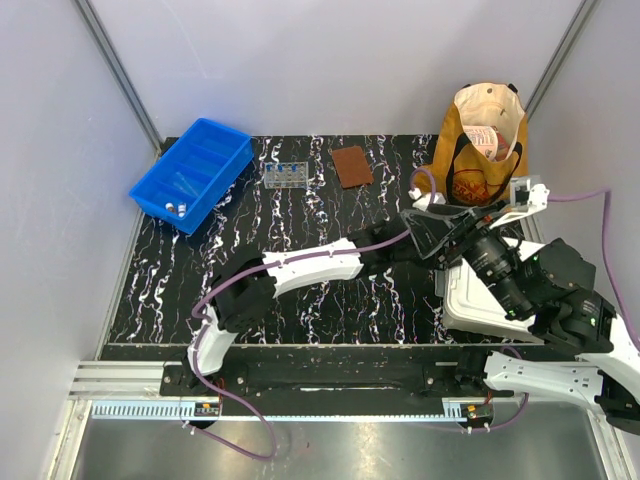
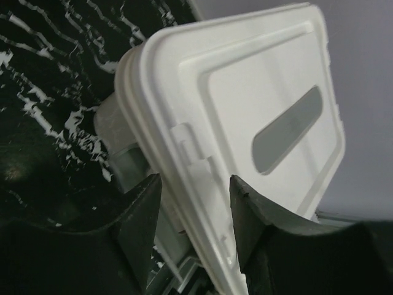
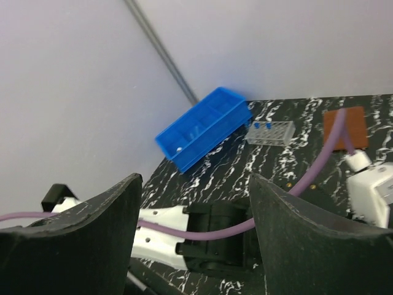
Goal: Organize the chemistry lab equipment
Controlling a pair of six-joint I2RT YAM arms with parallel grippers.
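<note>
In the top view, the left arm [image 1: 310, 262] is being stretched across the black marbled table [image 1: 170, 285] toward its right side. A white lidded box [image 1: 468, 308] is lying there, partly covered by both wrists. The right arm [image 1: 565, 295] is being held bent above that box. A blue bin [image 1: 195, 170] is being shown at the far left corner, with two white-capped vials [image 1: 176, 208] lying at its near end. A clear tube rack [image 1: 284, 176] is standing just right of the bin, apart from it, with blue-capped tubes [image 1: 289, 166] seated upright in it. A brown mat [image 1: 351, 166] is lying near the rack, and a tan tote bag [image 1: 485, 140] is standing at the far right.

In the left wrist view, the left gripper [image 2: 195, 209] is being held astride the rim of the box's white lid [image 2: 245, 104]. A small latch tab [image 2: 191, 144] is being framed between the dark fingers [image 2: 138, 236]. The rim is merely being straddled, not yet squeezed.

In the right wrist view, the right gripper [image 3: 195, 203] is being held spread wide with nothing between its fingers. It is being aimed over the left arm toward the bin, the rack and the mat beyond, well apart from all three.
</note>
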